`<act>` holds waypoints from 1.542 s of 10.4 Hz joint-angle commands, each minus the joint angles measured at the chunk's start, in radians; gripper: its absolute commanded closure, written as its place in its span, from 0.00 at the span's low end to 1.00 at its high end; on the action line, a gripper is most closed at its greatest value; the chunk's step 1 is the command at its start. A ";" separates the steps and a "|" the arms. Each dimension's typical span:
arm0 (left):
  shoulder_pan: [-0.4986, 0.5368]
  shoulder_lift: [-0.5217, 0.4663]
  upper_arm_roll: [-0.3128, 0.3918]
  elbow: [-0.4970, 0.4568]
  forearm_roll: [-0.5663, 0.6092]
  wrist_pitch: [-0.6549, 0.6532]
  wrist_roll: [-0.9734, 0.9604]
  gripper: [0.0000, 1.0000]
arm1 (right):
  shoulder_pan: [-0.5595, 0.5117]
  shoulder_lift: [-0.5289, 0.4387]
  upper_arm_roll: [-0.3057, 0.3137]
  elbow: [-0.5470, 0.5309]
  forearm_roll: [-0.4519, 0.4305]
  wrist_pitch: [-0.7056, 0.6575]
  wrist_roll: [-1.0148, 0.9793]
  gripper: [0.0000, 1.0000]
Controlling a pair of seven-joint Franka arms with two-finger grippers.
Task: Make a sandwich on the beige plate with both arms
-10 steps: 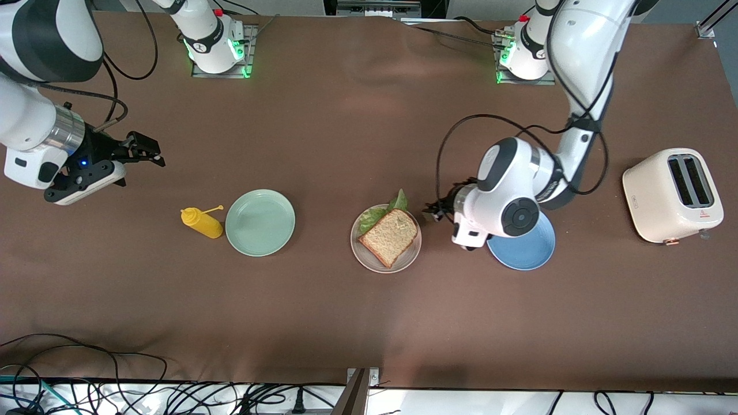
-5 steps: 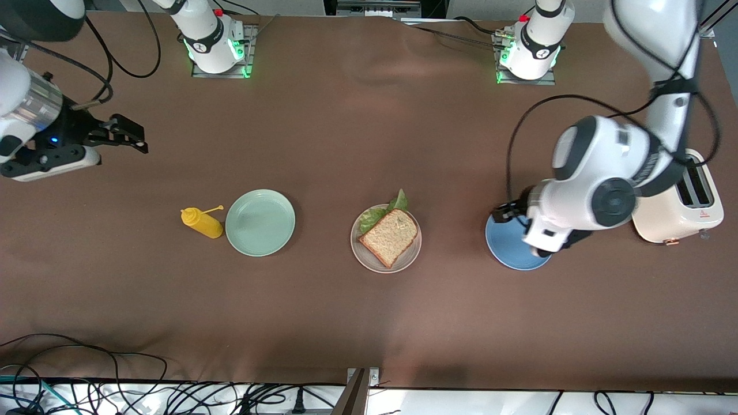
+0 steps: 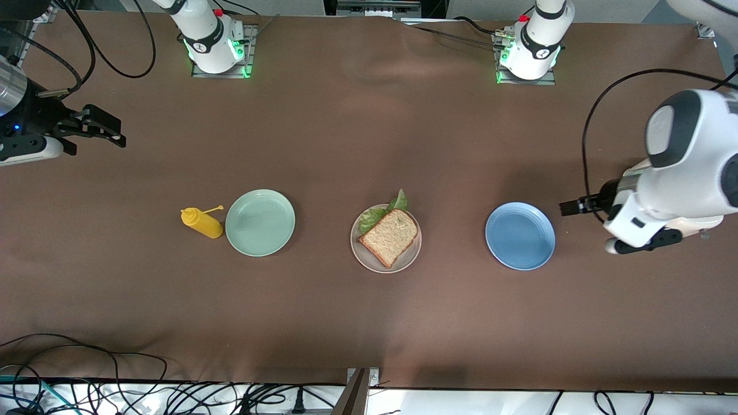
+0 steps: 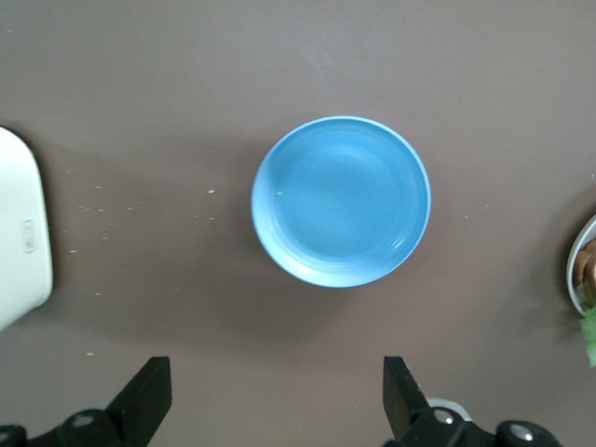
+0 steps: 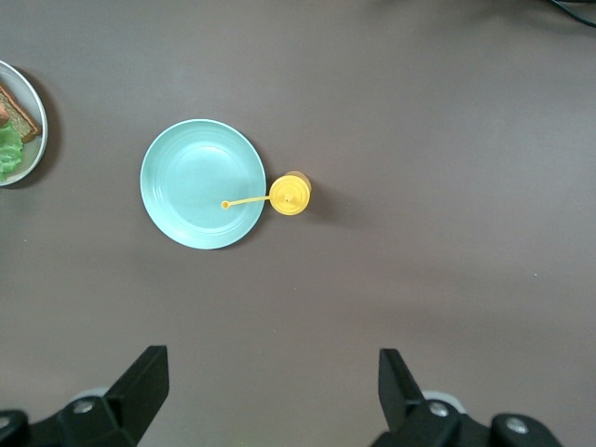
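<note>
The sandwich sits on the beige plate [image 3: 362, 255] mid-table, its brown bread slice [image 3: 390, 235] on top and green lettuce [image 3: 380, 211] sticking out from under the edge farther from the front camera. My left gripper [image 3: 569, 206] hangs open and empty over bare table between the blue plate and the toaster; in its wrist view the left gripper [image 4: 276, 365] holds nothing. My right gripper [image 3: 108, 128] hangs open over the table near the right arm's end, and the right gripper [image 5: 270, 356] is empty too. The beige plate's rim [image 5: 35, 130] shows at the edge of the right wrist view.
A blue plate [image 3: 520, 235] lies beside the sandwich toward the left arm's end, a mint-green plate [image 3: 260, 222] toward the right arm's end. A yellow mustard bottle [image 3: 202, 222] stands beside the mint plate. The white toaster [image 4: 19, 233] is mostly hidden under the left arm.
The left arm has swung from beside the sandwich, over the blue plate, toward the toaster. The right arm has drawn back toward its end of the table. Both grippers stayed open.
</note>
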 commanded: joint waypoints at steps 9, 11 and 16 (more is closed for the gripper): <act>0.044 -0.059 -0.013 -0.041 0.024 -0.022 0.104 0.02 | 0.005 -0.006 -0.001 0.008 -0.022 -0.019 0.030 0.00; 0.044 -0.057 -0.013 -0.038 0.024 -0.022 0.104 0.02 | 0.005 0.000 0.000 0.008 -0.021 -0.018 0.030 0.00; 0.043 -0.057 -0.013 -0.044 0.019 -0.022 0.142 0.02 | 0.005 0.009 0.003 0.006 -0.016 -0.012 0.023 0.00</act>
